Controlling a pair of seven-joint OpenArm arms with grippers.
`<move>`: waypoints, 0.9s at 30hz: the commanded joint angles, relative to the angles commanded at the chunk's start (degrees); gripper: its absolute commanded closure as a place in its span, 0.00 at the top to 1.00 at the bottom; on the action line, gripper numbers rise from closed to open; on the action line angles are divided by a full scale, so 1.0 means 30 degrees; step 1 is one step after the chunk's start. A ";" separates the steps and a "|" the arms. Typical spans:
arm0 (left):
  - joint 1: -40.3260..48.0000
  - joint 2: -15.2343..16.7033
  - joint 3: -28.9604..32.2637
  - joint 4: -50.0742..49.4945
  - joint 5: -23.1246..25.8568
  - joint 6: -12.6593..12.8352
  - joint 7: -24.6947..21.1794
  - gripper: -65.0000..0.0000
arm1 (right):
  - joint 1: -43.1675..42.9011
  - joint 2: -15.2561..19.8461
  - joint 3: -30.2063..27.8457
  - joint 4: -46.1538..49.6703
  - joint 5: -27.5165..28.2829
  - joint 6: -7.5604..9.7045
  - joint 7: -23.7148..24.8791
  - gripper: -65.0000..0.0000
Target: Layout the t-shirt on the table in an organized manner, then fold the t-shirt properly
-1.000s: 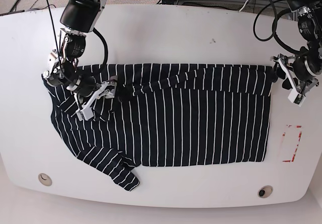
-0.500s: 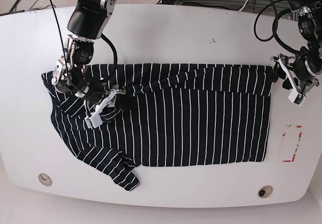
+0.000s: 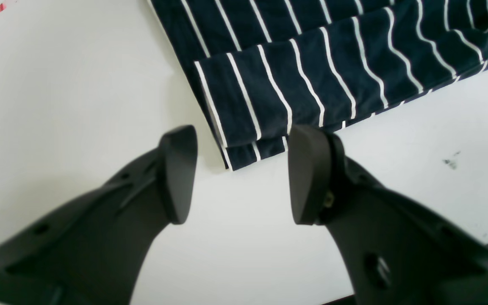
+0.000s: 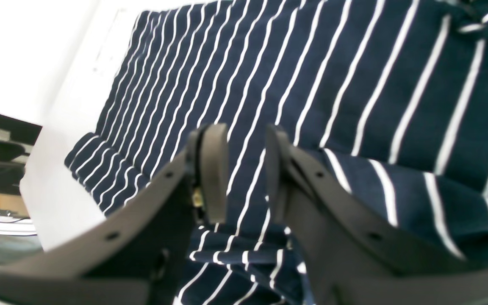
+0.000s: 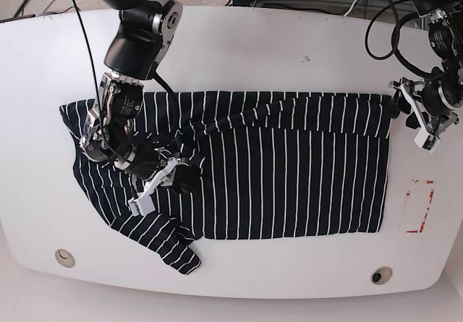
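The striped t-shirt lies spread on the counter, its upper edge folded over — the landmark here. Above its left part hang the right fingers, parted; at its upper right corner, the left fingers — also open.

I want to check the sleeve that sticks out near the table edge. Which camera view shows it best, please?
The base view: the sleeve appears there down to its tip, below the right claw. The right wrist view looks along the shirt, and I cannot tell the sleeve there. The left wrist view shows only other parts.
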 joint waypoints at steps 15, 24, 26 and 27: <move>-0.0029 0.0410 0.0029 0.0059 -0.0088 0.0000 -0.0088 0.49 | -0.2579 0.3194 0.0029 0.4835 0.0000 0.0000 -0.1084 0.54; 0.0029 0.2286 0.0498 0.1114 0.0000 0.0000 -0.1143 0.50 | -0.5187 0.6359 0.0147 0.7326 -0.0147 0.0000 -0.1055 0.54; -0.0029 0.2579 0.0498 0.1114 0.0029 0.0000 -0.1201 0.50 | -0.5568 0.6799 0.0147 0.7707 -0.0176 0.0000 -0.0996 0.54; -0.0088 0.2725 0.0498 0.1114 0.0029 0.0000 -0.1231 0.50 | -0.5861 0.7062 0.0205 0.7912 -0.0176 0.0000 -0.0996 0.54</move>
